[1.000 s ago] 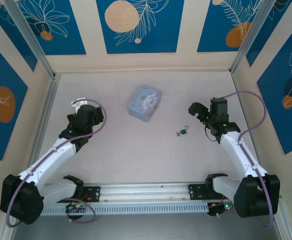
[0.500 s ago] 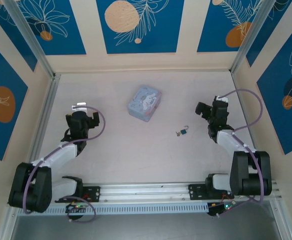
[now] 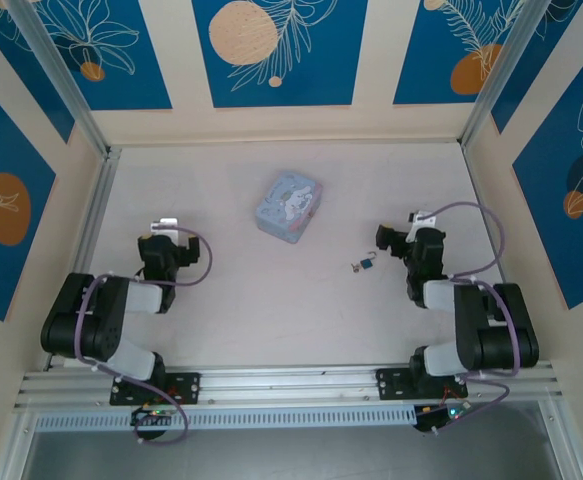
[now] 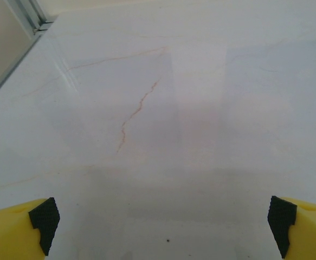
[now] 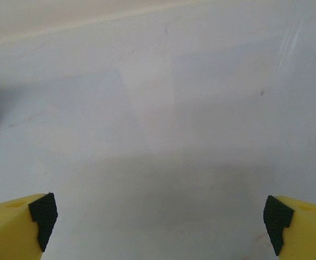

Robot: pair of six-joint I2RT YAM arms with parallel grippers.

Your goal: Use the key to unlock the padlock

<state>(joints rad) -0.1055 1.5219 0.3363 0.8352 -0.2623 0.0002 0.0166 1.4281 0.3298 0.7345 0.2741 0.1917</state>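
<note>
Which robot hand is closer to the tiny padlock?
The right. The right gripper sits just to the right of the padlock; the left gripper is far off to its left.

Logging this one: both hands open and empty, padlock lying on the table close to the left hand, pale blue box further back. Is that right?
Not quite. The top external view shows the padlock lying close to the right hand, not the left hand. The rest holds: both hands open and empty, the pale blue box further back on the table.
</note>
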